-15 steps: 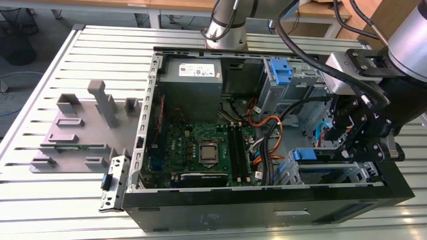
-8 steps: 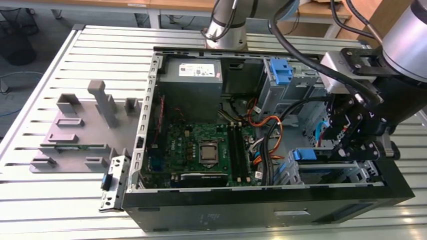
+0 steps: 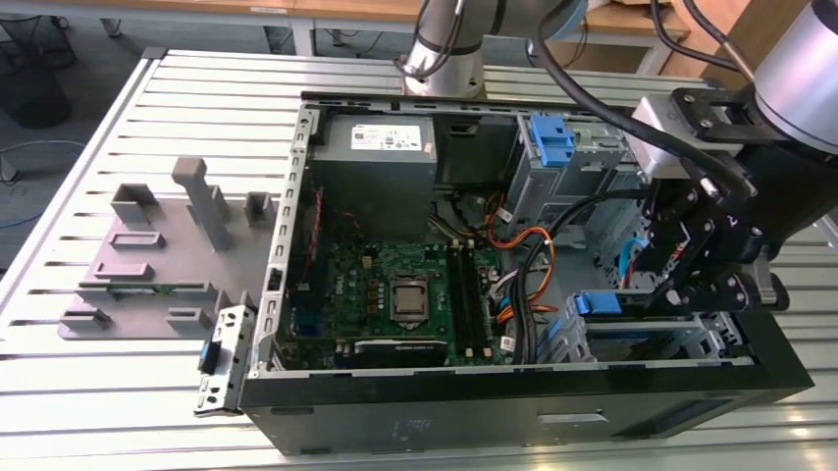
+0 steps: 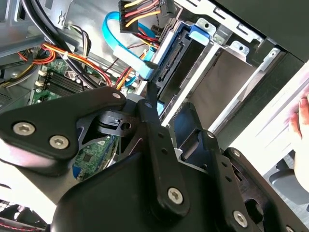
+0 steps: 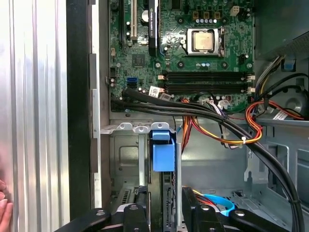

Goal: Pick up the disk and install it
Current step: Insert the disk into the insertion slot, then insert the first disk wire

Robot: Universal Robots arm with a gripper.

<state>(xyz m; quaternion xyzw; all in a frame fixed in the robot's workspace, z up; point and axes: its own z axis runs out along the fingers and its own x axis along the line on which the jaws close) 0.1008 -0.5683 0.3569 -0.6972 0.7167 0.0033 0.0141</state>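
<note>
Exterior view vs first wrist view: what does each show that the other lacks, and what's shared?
Exterior view adds the grey parts fixture on the slatted table at the exterior view's left, the power-supply box and the arm's base. First wrist view adds a person's hand outside the computer case. Shared: the motherboard with its CPU socket, the blue tab at the drive bay, and the gripper at that bay.

Disk (image 4: 178,60), smooth blue plastic rails (image 4: 166,48)

Open computer case (image 3: 524,392) on table (image 3: 171,88).
Inside: motherboard (image 3: 353,285) toward the exterior view's left, drive cage (image 3: 654,343) toward its right, below hand (image 3: 692,294).
</note>
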